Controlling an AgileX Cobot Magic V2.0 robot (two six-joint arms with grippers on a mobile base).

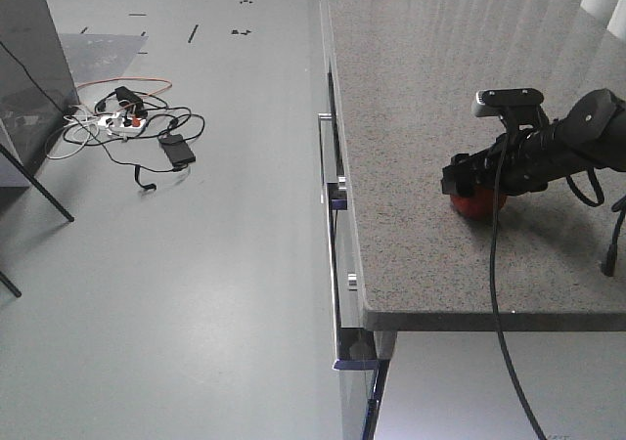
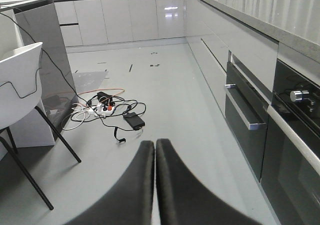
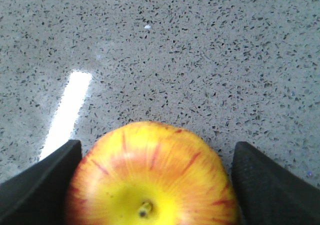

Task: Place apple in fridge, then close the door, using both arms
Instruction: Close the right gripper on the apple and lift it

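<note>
The apple (image 1: 477,203), red with a yellow patch round its stem, sits on the grey speckled counter (image 1: 430,88) near its front edge. In the right wrist view the apple (image 3: 150,175) fills the space between my right gripper's black fingers (image 3: 50,185), which touch its left and right sides. My right gripper (image 1: 471,188) reaches over it from the right. My left gripper (image 2: 155,146) is shut and empty, held above the floor. A tall dark grey panel (image 2: 45,60) stands at the far left; I cannot tell whether it is the fridge. No white fridge interior or door shows.
Tangled cables and a power strip (image 1: 127,122) lie on the floor. A white chair with black legs (image 2: 20,85) stands at the left. Drawer handles (image 1: 328,196) run down the counter front. Dark fronts with steel handles (image 2: 245,115) sit under the counter at the right.
</note>
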